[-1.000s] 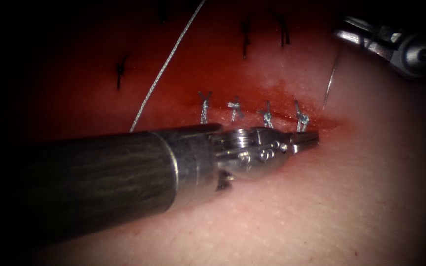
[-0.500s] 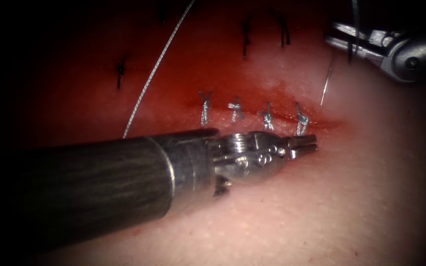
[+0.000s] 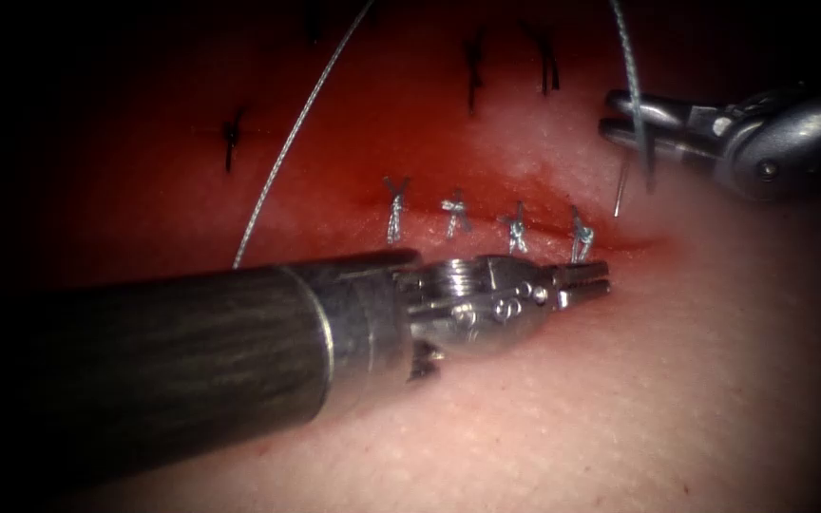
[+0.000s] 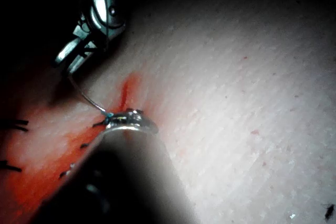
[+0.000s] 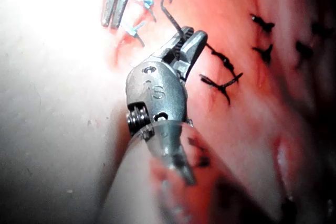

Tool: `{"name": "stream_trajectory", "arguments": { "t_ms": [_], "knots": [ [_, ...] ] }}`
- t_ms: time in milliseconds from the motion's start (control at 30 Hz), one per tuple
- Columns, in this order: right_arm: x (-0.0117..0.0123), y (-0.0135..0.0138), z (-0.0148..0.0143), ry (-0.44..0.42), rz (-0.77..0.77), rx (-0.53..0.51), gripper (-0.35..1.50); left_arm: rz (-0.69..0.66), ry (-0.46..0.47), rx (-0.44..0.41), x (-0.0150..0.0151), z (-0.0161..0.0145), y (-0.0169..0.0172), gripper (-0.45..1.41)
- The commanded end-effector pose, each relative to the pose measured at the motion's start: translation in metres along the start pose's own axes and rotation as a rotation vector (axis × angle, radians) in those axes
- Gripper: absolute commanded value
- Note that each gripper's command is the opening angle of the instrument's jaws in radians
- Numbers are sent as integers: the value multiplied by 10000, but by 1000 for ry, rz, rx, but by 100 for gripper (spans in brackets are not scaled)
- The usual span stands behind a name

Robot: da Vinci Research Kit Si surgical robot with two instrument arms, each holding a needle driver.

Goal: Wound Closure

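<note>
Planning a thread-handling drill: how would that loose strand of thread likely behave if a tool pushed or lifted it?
Probably floppy: the thread lies in a long slack curve over the tissue. Likely very light, being so thin. Possibly slippery, since it crosses the red fluid.

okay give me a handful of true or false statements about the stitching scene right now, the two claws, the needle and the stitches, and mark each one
1. The right claw holds the needle. True.
2. The left claw grips the needle. False: it holds nothing and sits by the rightmost stitch.
3. Four tied stitches cross the cut. True.
4. The needle is buried deep in the tissue. False: its shaft hangs from the right claw above the surface, right of the stitches.
5. A thread runs up past the stitches' left. True.
</note>
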Motion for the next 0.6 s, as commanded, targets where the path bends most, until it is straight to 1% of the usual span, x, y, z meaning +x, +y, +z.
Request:
{"name": "stream_trajectory", "arguments": {
  "t_ms": [33, 200, 300, 400, 533, 600],
  "knots": [
    [2, -5, 10, 7, -3, 8, -35, -5, 1, 2, 3, 8, -3, 5],
    [6, -11, 8, 8, -8, 10, -35, -12, 1, 2, 3, 9, -3, 5],
    [3, -20, 9, 2, -18, 28, -35, -13, 2, 2, 4, 11, -4, 5],
    [2, -21, 9, -3, -20, 32, -35, -20, 5, -1, 5, 12, -4, 5],
    [4, -10, 8, 8, 11, 2, -35, -21, 9, -3, 6, 16, -4, 2],
    [5, -4, 8, 9, 58, -4, -35, -19, 8, -5, 6, 18, -3, 0]
  ]
}}
